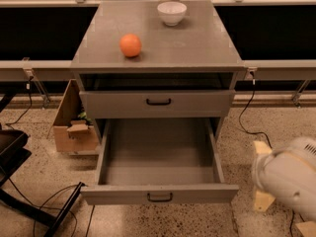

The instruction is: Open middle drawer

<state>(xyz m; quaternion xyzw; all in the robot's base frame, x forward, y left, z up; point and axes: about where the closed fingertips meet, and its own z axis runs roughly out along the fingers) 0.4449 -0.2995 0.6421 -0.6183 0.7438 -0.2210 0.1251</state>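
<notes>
Middle drawer (159, 157): pulled well out of the grey cabinet (197, 43), its black handle (160, 197) facing front
Gripper (259, 177): low at right, just off the drawer's front corner, tan fingers (260, 149) spread, holding nothing
Upper drawer (202, 102): shut
Cabinet top: orange (131, 45) left of middle, white bowl (172, 13) at the back
Left: open cardboard box (74, 132), black cables (64, 201) on the floor
Right: cable (245, 120) lying between cabinet and gripper

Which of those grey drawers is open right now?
The lowest visible drawer, pulled out toward the camera, empty inside; the drawer above sits shut. The end effector is at lower right, apart from it.
</notes>
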